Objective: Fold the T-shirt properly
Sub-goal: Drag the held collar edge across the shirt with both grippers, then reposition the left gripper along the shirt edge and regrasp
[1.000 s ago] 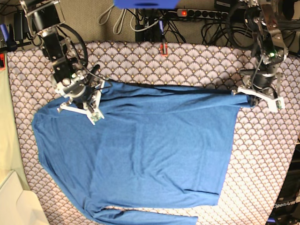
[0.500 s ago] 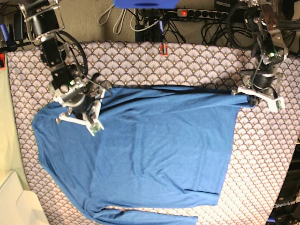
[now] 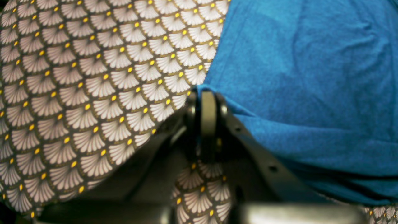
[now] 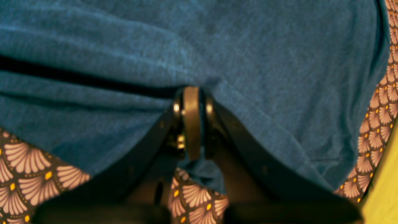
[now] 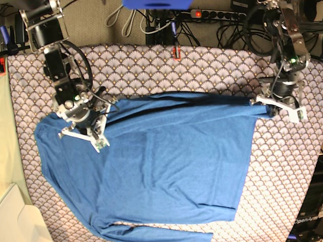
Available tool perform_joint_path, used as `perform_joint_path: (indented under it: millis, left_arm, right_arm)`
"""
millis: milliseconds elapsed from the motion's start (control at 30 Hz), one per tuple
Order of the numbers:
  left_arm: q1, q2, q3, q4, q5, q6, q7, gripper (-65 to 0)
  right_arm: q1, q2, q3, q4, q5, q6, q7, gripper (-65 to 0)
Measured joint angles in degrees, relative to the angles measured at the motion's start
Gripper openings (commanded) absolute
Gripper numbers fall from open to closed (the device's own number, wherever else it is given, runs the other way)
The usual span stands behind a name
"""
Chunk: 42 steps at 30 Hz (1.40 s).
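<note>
shirt: I've got it spread mostly flat on the table. It's blue and takes up most of the middle. One sleeve runs along the near edge at the bottom of the base view. The far edge is lifted into a taut line strung between my two hands.

cloth: scallop pattern with yellow dots, covers the whole table. It shows all round the shirt.

left hand: on the right side of the base view, sitting at the shirt's far right corner. From the wrist cam the jaws look pressed together, and the blue fabric edge comes right up to the tips. I'm reading that as pinched on the corner.

left arm: comes down from the top right, bent at the wrist. The hand points inward toward the shirt, well above the cloth.

right hand: on the left side of the base view, over the shoulder area of the shirt. The wrist cam shows the jaws closed tight with a fold of blue bunched at the tips. A bit of fabric hangs below between the fingers too.

right arm: reaches in from the top left corner and angles down toward the near side. The hand is tilted down into the fabric.

power strip: behind the table, red switch lit, cables all around it.
</note>
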Motion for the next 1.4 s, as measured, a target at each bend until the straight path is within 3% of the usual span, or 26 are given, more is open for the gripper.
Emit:
perform_joint_path:
  millis: [167,267,433,633,1100,1400]
  left_arm:
    - [0.0,0.0,0.0,0.0,-0.02,-0.02,0.0,-62.5]
    - [0.0,0.0,0.0,0.0,-0.02,-0.02,-0.02,-58.0]
    - [0.02,0.0,0.0,0.0,-0.02,0.0,-0.02,-42.9]
    - [0.11,-0.15,2.1,0.0,-0.02,-0.09,0.0,-32.7]
    - [1.73,-0.39,2.32,-0.13,0.42,-0.02,-0.11,-32.5]
    - [2.47,-0.52,2.27,-10.64,0.63,0.04,0.0,-32.5]
  right_arm:
    - [0.15,0.0,0.07,0.0,0.0,0.0,-0.09,-65.0]
    - [0.15,-0.09,0.07,0.0,0.0,0.0,-0.2,-64.6]
    - [0.13,-0.11,0.07,0.0,-0.02,0.0,-0.2,-55.1]
    - [-0.04,-0.11,0.07,0.0,-0.02,0.0,-0.17,-46.7]
    - [-1.25,-0.13,0.17,0.26,-0.02,0.0,-0.22,-46.5]
    - [-1.29,-0.11,0.17,0.28,-0.02,0.0,-0.2,-46.5]
